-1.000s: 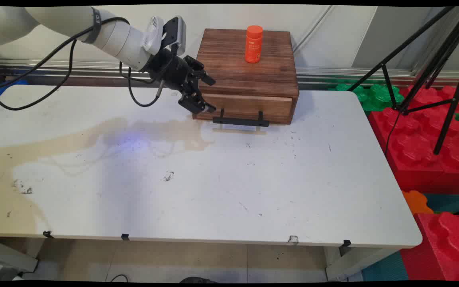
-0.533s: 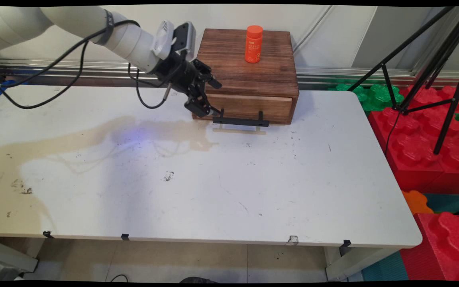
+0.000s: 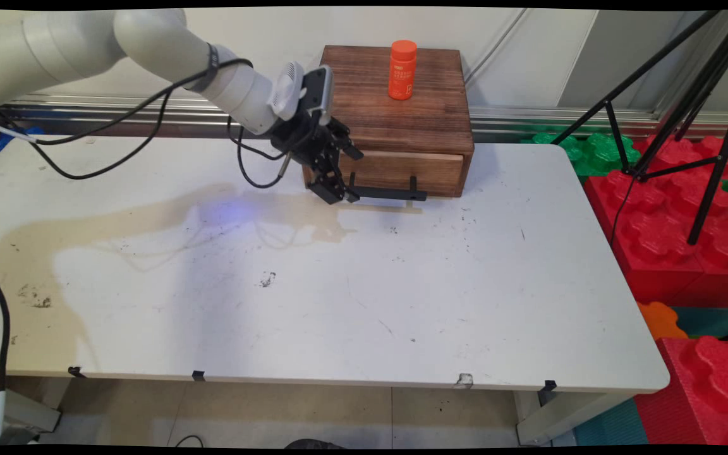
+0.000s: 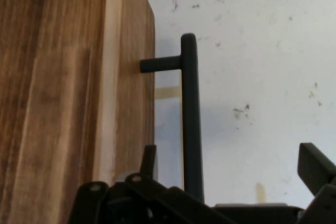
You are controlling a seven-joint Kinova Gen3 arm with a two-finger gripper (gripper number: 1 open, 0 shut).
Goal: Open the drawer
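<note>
A brown wooden box (image 3: 395,114) stands at the table's far side, with a shut drawer (image 3: 414,169) in its front. A black bar handle (image 3: 389,192) sticks out from the drawer. My gripper (image 3: 347,175) is open at the handle's left end. In the hand view the handle (image 4: 191,119) runs up between my two fingers, close to the finger (image 4: 149,162) on the drawer's side and far from the other finger (image 4: 316,166). Neither finger presses on the bar. An orange bottle (image 3: 402,69) stands upright on top of the box.
The white table (image 3: 339,303) carries the arm's tan shadow (image 3: 117,221) across its left half. Red and green foam blocks (image 3: 673,240) and a black tripod (image 3: 686,95) stand right of the table. Black cables (image 3: 105,126) hang from the arm.
My gripper has moved right and slightly down along the box's front, from the box's left corner to the left end of the handle. Its fingers have stayed open.
</note>
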